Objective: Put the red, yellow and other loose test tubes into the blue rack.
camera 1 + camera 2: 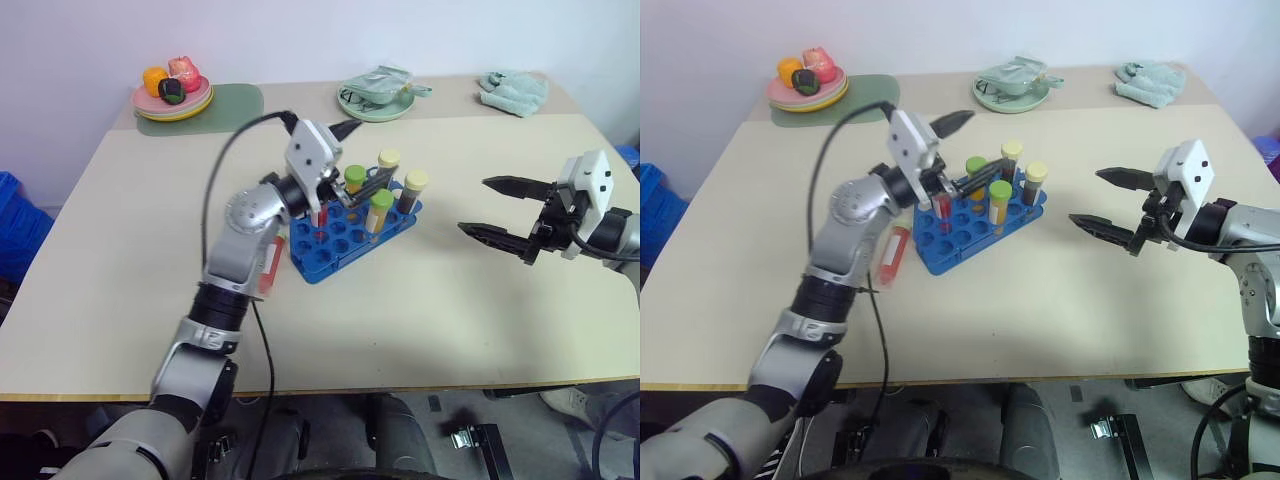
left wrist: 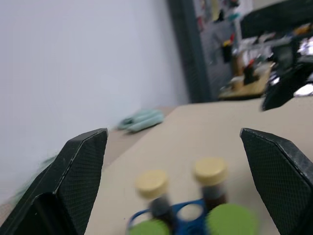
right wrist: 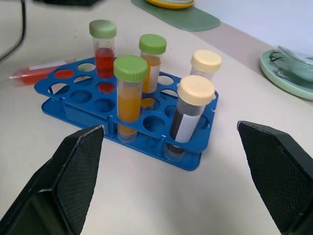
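Five capped clear tubes stand upright in blue rack; one red tube lies flat left. Both claws, left and right, spread.

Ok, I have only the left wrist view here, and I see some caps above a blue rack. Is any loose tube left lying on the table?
Observer: Yes, one loose red tube lies flat on the table beside the blue rack, under the left arm.
Operator: And how many tubes stand in the rack?
Observer: Five: a standing red tube and two yellow-orange tubes with green caps, plus two dark tubes with tan caps.
Operator: Is the right hand holding something?
Observer: No, the right hand is open and empty, off to the right of the rack.
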### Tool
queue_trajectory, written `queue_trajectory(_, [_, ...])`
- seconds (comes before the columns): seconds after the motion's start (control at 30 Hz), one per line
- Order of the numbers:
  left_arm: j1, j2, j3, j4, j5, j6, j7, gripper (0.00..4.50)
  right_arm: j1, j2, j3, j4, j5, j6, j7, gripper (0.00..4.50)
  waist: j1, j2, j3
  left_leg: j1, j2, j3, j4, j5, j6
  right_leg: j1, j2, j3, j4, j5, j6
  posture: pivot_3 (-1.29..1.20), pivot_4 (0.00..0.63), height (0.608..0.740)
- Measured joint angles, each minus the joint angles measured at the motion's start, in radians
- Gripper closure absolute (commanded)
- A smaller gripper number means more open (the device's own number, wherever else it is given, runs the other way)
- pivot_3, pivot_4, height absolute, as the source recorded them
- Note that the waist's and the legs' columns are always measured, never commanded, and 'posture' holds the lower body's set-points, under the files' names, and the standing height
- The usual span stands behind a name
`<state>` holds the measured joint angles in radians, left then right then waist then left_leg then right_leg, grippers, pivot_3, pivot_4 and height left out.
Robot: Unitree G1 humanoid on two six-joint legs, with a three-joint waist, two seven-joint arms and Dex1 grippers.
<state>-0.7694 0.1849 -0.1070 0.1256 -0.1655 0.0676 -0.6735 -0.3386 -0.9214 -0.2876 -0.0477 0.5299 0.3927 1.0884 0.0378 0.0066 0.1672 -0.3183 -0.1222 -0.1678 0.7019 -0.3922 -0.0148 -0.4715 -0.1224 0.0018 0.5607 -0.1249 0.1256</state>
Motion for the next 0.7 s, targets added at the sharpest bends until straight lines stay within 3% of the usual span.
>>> queue_trajectory(0.23, [0.000,0.175,0.079,-0.139,-0.021,0.220,0.023,0.06,-0.012,0.000,0.004,0.019,-0.006,-0.026,0.015,0.00,-0.001,0.000,0.000,0.000,0.000,0.000,0.000,0.000,0.000,0.000,0.000,0.000,0.000,0.000,0.000,0.00,0.150,0.740])
queue_trajectory(0.53, [-0.004,0.420,0.128,-0.354,-0.105,0.889,0.057,0.06,-0.034,0.000,0.020,0.059,-0.016,-0.044,0.050,0.00,-0.007,0.000,0.000,-0.001,0.000,-0.001,-0.001,0.000,0.000,-0.002,0.000,0.000,0.002,0.000,0.000,0.00,0.150,0.740])
queue_trajectory(0.7, [-0.160,0.494,0.158,-0.351,-0.187,1.348,0.068,0.06,-0.064,0.000,0.042,0.082,-0.027,-0.066,0.064,0.00,-0.008,-0.001,0.001,-0.002,0.000,-0.002,-0.001,0.000,0.000,-0.002,0.001,0.000,0.002,0.000,0.000,0.00,0.150,0.740])
